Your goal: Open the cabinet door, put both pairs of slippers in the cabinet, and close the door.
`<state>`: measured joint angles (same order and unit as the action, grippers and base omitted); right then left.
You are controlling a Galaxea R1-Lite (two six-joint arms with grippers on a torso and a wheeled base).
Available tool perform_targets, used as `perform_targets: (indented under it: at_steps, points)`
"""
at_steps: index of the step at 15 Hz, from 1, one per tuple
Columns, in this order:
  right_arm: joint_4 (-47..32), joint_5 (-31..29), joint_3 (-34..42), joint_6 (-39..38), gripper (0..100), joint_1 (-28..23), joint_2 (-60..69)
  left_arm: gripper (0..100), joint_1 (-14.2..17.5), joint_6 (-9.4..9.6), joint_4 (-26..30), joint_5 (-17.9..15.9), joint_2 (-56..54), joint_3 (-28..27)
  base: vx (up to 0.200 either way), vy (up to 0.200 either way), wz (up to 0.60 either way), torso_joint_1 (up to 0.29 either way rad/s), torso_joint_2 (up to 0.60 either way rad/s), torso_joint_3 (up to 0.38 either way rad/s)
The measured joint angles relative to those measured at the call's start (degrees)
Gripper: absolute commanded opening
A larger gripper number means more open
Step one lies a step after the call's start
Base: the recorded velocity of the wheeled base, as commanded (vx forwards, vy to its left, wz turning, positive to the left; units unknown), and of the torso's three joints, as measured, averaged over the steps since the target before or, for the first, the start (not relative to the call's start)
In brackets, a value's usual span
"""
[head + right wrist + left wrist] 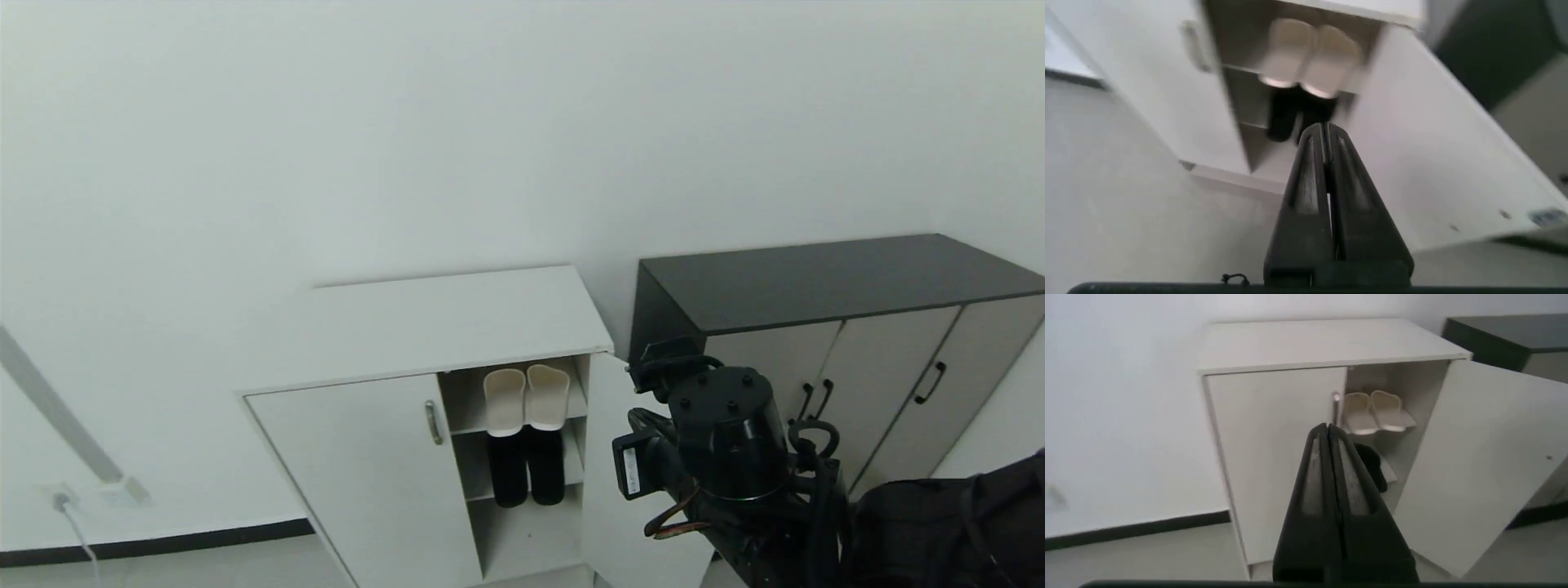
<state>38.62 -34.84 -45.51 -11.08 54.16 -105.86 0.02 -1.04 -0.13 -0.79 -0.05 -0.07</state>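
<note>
- Cabinet (441,318): white, against the wall; left door (367,482) closed, right door (608,523) swung open.
- Dark cabinet (833,282): stands just right of it, doors closed.
- Beige slippers (526,400): on the upper shelf, side by side.
- Black slippers (526,465): on the shelf directly below the beige pair.
- Left gripper (1328,429): fingers together, empty, facing the cabinet.
- Right gripper (1328,126): fingers together, empty, beside the open door.

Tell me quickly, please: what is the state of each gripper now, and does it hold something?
Left gripper: shut, holding nothing.
Right gripper: shut, holding nothing.
</note>
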Motion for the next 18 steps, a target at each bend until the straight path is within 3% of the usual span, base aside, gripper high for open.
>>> perform_targets:
  at_steps: [18]
  points:
    - [3.0,0.0,0.3,1.1,0,-1.1,-1.0,0,0.0,0.09,0.0,0.0,0.0,0.0,-0.011,0.0,0.0,0.0,0.0,0.0]
